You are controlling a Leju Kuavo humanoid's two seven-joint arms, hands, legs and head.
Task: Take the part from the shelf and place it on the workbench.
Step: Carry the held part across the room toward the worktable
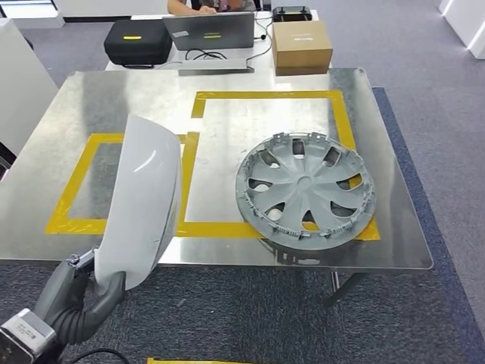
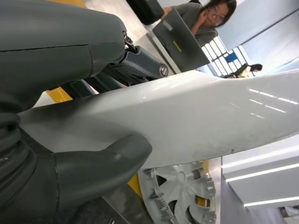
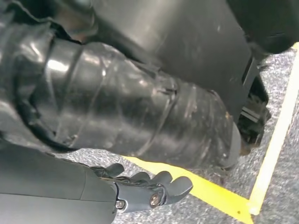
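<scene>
Head view: the white curved panel [image 1: 143, 201] stands upright at the near edge of the metal workbench [image 1: 229, 136], over the smaller yellow taped square [image 1: 68, 205]. That square looks like its intended spot. The left hand [image 1: 86, 296] clamps the panel's lower end, thumb [image 2: 102, 163] on one face and fingers [image 2: 141, 63] on the other. A grey hubcap [image 1: 306, 193] lies in the larger square. The right hand [image 3: 141, 189] hangs over carpet, its fingers loosely apart and holding nothing.

White glossy part [image 1: 145, 199]; grey spoked wheel cover [image 1: 305, 189]; silver metal workbench [image 1: 240, 136] marked by yellow tape rectangles [image 1: 189, 182]; black case [image 1: 138, 42]; brown cardboard box [image 1: 301, 45] behind
</scene>
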